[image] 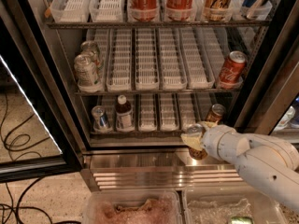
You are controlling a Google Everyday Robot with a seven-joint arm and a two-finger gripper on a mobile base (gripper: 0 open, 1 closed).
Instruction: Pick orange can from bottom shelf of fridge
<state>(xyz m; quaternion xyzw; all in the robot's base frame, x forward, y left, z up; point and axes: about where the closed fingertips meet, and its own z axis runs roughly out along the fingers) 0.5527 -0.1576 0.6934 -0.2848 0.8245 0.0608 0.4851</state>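
I see the gripper point(194, 143) low in front of the open fridge point(63, 101), just outside the bottom shelf point(147, 114) and over the steel base point(149, 164). It is clamped on the orange can point(199, 153). A pale finger point(189, 141) lies across the can's body, with the silver top showing above it and the dark copper end below. The can is tilted and off the shelf, in front of the front rail, toward the right side of the opening. My white arm point(257, 157) comes in from the lower right.

A second orange can point(216, 113) stands upright on the bottom shelf, in a right-hand lane behind the gripper. At the shelf's left end stand a silver-blue can point(99, 118) and, just beside it, a dark bottle point(123, 114) with a white cap.

On the middle rack a red Coca-Cola can point(231, 69) leans at the far right, and two pale cans point(87, 72) sit at the far left. The top rack holds red cans point(143, 1) and a gold can point(217, 1).

Two clear bins point(133, 209) sit at the bottom edge of my view, and cables point(14, 143) lie on the floor to the left.
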